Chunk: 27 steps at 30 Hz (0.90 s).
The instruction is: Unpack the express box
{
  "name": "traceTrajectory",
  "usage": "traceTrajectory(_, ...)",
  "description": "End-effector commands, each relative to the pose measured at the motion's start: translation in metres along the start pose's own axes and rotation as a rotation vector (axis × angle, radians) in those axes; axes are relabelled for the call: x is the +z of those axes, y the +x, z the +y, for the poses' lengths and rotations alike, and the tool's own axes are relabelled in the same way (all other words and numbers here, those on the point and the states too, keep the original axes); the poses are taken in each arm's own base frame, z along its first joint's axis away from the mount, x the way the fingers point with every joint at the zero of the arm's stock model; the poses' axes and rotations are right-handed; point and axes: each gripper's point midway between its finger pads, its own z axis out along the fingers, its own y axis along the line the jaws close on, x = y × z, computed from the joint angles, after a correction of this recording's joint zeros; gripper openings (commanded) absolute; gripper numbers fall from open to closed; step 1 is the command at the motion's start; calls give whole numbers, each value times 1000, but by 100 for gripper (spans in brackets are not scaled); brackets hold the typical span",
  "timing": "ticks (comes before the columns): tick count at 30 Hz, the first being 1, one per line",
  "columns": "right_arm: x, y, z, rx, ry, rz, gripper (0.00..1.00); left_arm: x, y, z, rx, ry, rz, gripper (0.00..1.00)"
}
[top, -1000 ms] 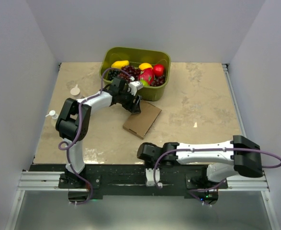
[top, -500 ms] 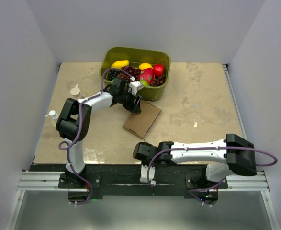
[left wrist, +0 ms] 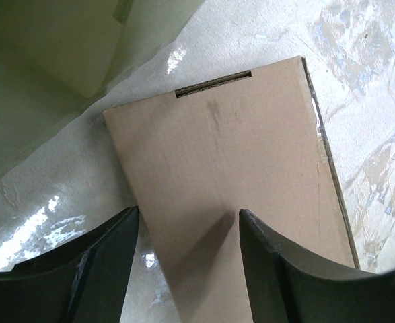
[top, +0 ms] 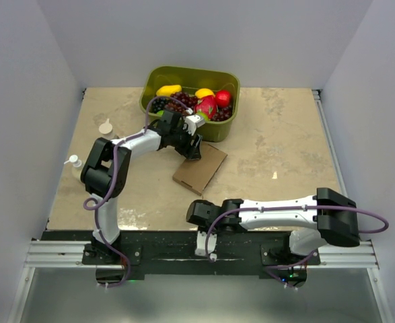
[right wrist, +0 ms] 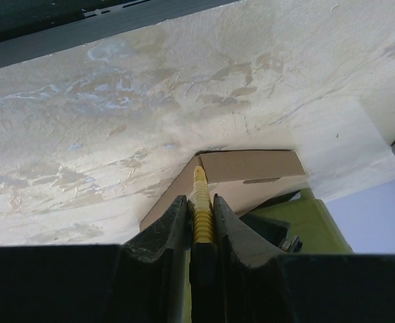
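**Express box flat on the tabletop; left tool straddles its edge, right tool loaded**

Your express box lies flat in the middle of the tabletop. Its far corner sits just beside the front wall of the green tub, which is heaped with fruit. That tub crowds your left tool from behind. A white bottle and a pale disc stand well apart at the left.

The left tool is spread wide over the box's far-left edge and holds nothing. Only the left wrist view shows one of its fingers over bare tabletop and the other over cardboard; contact cannot be told. It also shows a slot at the box's far edge.

Only the right wrist view shows your right tool narrowed onto a yellow ribbed piece that points toward the box. The overhead view hides that piece.

Against a second ago, the right arm has shifted slightly left along the near edge. The box has not moved, and the left tool has barely shifted.
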Motion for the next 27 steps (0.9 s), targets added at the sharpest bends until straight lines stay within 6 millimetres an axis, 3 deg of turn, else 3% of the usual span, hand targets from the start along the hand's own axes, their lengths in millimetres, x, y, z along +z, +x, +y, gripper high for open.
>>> traceTrajectory(1, -4, 4, -18, 12, 54, 8, 0, 13, 82, -4, -116, -5, 255, 66)
traceTrajectory(27, 0, 11, -24, 10, 33, 10, 0, 20, 86, -7, -122, 8, 272, 65)
